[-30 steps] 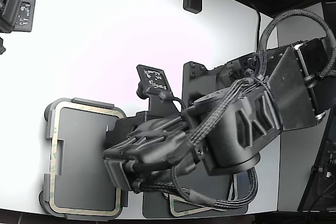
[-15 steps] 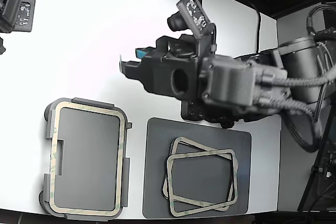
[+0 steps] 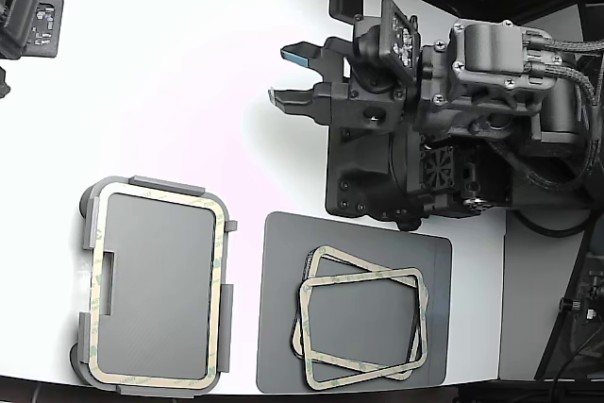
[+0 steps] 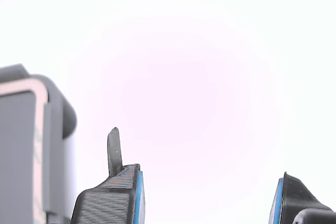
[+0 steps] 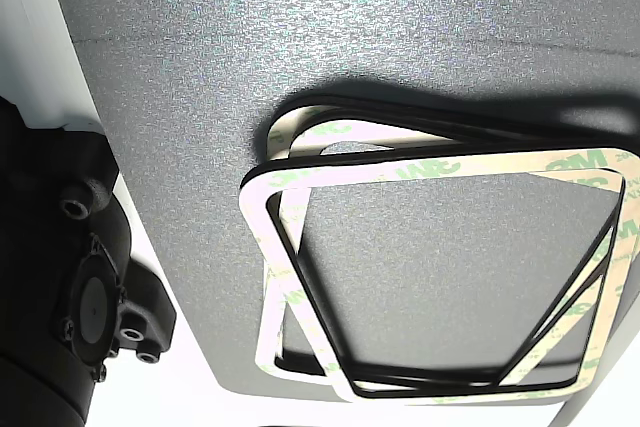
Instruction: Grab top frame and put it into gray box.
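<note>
In the exterior view the light gray box [image 3: 156, 290] sits at the lower left with a cream-beige frame [image 3: 160, 195] lying flat inside along its rim. My gripper [image 3: 285, 75] hovers well away from it, up and to the right over bare white table, open and holding nothing. The wrist view shows my two blue-padded fingers [image 4: 110, 198] spread wide over bare white table, with a corner of the gray box [image 4: 60, 114] and its frame [image 4: 38, 145] at the side.
A darker gray mat [image 3: 283, 327] lies to the right of the box in the exterior view and carries three skewed stacked frames [image 3: 363, 277], also seen close up as frames [image 5: 430, 169] on the mat [image 5: 300, 27]. The arm's black base [image 3: 377, 176] stands behind the mat.
The arm has lifted off the gray box and drawn back toward the exterior view's upper right. The frame stays in the box and the gripper is empty.
</note>
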Robot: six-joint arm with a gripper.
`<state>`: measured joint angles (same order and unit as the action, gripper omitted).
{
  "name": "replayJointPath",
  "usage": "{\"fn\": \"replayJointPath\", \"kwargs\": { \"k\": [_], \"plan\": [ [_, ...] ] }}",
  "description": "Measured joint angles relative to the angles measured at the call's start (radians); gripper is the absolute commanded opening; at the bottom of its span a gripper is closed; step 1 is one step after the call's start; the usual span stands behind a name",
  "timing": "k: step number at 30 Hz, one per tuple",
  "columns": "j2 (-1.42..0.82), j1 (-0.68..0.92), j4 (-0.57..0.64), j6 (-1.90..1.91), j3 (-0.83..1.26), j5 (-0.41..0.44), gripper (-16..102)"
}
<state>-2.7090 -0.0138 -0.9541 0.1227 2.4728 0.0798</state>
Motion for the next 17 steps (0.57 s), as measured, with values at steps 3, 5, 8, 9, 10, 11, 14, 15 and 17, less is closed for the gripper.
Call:
{"fn": "replayJointPath", "kwargs": {
  "k": [3,5,8,9,10,11,14,15,17],
  "plan": [
    [-0.109,0.000,-0.014,-0.006,0.107,0.006,100],
    [-0.176,0.000,-0.017,-0.020,0.163,0.003,100],
    [-0.222,0.000,-0.017,-0.012,0.186,0.000,100],
    [-0.224,0.000,-0.017,-0.005,0.187,0.017,100],
    [-0.224,0.000,-0.017,-0.003,0.187,0.026,100],
    [-0.224,0.000,-0.017,-0.003,0.187,0.029,100],
    [-0.224,0.000,-0.018,-0.003,0.187,0.029,100],
    [-0.224,0.000,-0.018,-0.003,0.187,0.029,100],
    [-0.224,-0.002,-0.018,-0.003,0.187,0.029,100]
  ]
}}
